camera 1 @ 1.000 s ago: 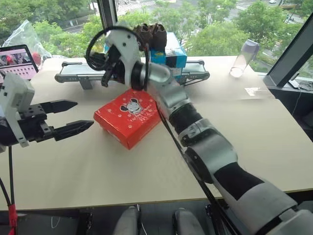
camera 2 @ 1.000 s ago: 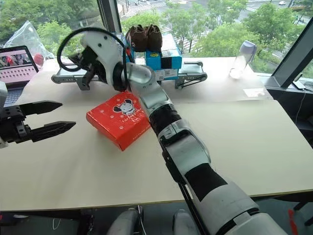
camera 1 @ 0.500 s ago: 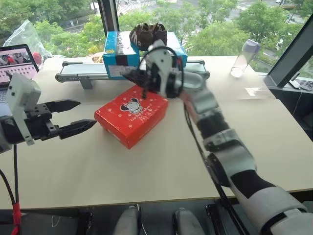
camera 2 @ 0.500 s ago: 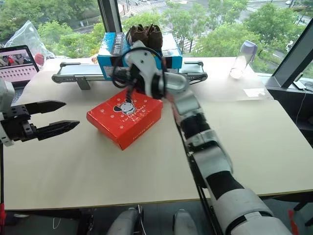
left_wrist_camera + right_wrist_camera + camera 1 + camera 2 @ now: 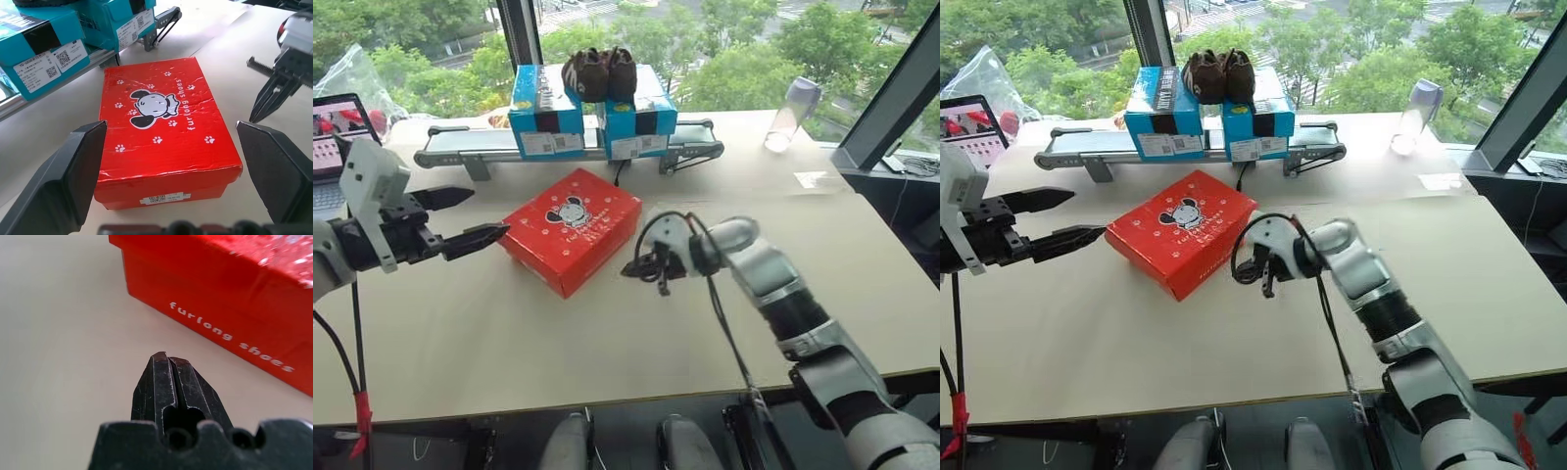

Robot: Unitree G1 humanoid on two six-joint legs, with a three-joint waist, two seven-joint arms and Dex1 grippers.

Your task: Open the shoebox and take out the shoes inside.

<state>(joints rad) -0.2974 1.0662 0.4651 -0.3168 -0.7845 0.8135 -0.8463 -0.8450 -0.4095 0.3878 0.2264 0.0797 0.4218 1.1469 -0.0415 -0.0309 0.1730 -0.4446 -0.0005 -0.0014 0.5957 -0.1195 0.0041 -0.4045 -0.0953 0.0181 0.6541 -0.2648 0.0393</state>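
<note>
The red shoebox (image 5: 571, 227) with white paw prints and a cartoon logo lies shut on the table, so the shoes are hidden. My left gripper (image 5: 489, 212) stands open just left of the box, pointing at it without touching. In the left wrist view its fingers (image 5: 73, 166) frame the lid (image 5: 166, 127). My right gripper (image 5: 628, 269) is shut and empty, low over the table just right of the box's near corner. Its fingertips (image 5: 168, 377) point at the box's lettered side (image 5: 234, 313), a short gap away.
At the back, two blue boxes (image 5: 546, 103) sit on a grey roller rack (image 5: 460, 147), with dark brown fuzzy shoes (image 5: 599, 73) on top. A clear bottle (image 5: 785, 113) stands back right. A laptop (image 5: 337, 132) is at far left.
My right arm has swung down from above the box's far side to table height at its right, still shut. The left gripper has hardly moved.
</note>
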